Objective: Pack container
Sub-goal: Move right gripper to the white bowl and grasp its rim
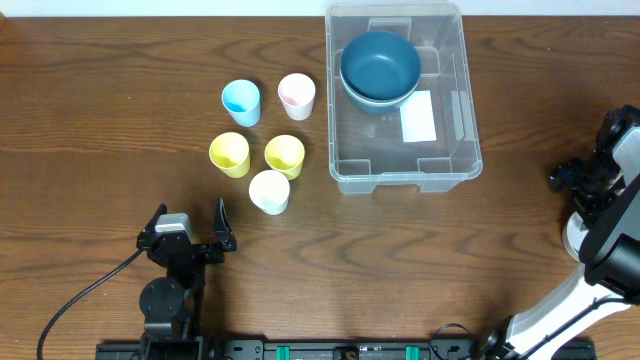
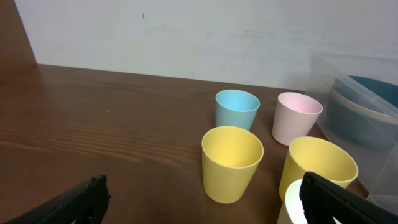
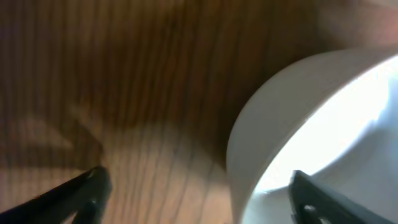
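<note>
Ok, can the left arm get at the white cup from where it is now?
Probably yes. The left gripper is open and the white cup is the nearest cup to it, with nothing standing between them; the two yellow cups stand beyond it, not in the way.

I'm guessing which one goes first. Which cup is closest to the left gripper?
The white cup. It sits just right of the left gripper; the yellow cups, blue cup and pink cup stand farther back.

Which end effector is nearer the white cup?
Left. Overhead, the left end effector sits just below-left of the white cup; the right end effector is far right, past the container.
</note>
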